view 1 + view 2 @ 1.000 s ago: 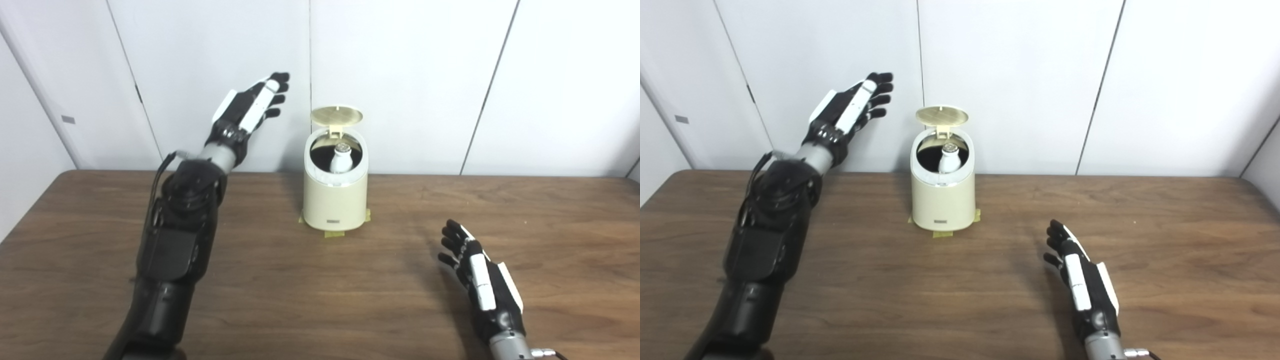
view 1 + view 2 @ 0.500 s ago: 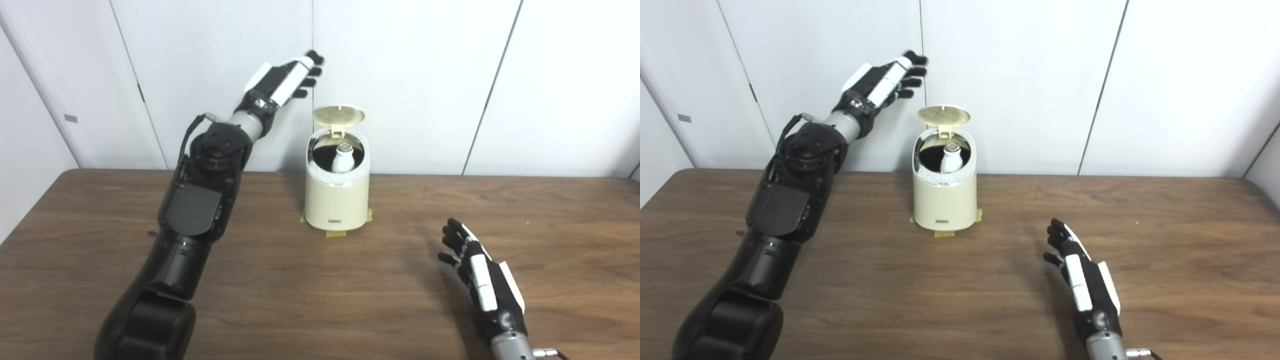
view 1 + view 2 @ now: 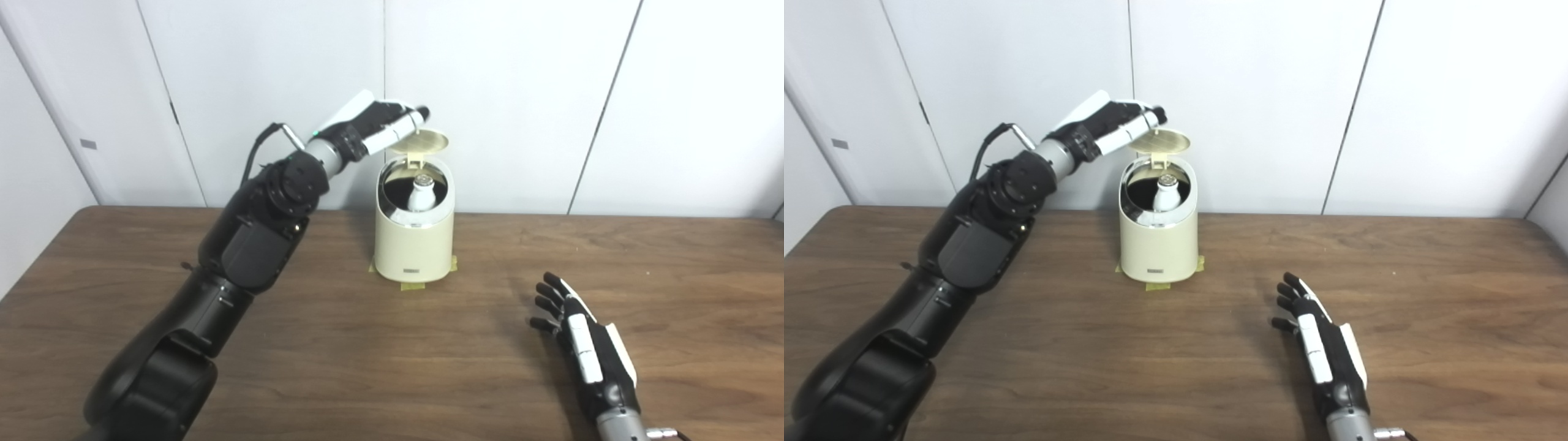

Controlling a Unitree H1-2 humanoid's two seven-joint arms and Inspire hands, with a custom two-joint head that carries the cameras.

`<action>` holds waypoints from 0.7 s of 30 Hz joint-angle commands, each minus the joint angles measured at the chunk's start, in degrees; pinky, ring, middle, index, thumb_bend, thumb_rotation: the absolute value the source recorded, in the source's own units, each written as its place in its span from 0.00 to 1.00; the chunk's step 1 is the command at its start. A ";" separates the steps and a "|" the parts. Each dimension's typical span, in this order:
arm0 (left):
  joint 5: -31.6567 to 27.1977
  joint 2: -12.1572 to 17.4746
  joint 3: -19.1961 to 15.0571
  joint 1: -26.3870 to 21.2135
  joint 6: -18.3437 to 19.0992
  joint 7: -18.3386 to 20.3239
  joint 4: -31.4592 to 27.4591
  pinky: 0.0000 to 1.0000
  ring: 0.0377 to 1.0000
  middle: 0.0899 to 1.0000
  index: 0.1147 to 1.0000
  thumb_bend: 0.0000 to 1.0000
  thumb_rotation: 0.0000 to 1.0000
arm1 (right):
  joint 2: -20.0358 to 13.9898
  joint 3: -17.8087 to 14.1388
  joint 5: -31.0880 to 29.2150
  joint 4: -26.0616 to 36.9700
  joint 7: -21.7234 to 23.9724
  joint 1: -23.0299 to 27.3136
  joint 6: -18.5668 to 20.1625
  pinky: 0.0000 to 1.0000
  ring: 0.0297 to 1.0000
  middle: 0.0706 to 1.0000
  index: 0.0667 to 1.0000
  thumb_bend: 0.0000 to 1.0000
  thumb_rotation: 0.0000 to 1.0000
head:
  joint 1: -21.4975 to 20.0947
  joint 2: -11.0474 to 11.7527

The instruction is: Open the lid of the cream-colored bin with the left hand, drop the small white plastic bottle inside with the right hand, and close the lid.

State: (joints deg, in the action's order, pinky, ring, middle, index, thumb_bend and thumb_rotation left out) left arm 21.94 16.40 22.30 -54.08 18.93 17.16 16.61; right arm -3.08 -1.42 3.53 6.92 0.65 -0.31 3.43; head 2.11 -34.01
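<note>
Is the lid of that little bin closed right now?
No, the lid stands tipped up behind the open bin, and the white bottle shows inside.

Paired head cameras look down; same table [image 3: 343, 343].

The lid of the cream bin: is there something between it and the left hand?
Nothing visible. The left hand is at the raised lid; contact is unclear. The bottle stands inside the bin.

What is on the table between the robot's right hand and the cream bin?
Nothing: between the right hand and the cream bin lies only bare brown table, as both eye views show.
</note>
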 commanded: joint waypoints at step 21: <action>17.42 5.65 6.39 0.71 -6.30 7.87 -12.64 0.87 0.83 0.80 0.79 0.54 0.98 | 0.98 -0.50 -0.88 3.35 -0.62 2.20 3.61 0.72 0.85 0.87 0.90 0.52 0.98 | -0.59 -1.16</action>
State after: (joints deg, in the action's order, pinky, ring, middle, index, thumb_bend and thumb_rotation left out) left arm 37.12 20.50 28.92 -51.42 13.98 25.30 5.65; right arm -2.70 -1.58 4.26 7.95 -0.36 0.06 6.68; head 1.50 -35.07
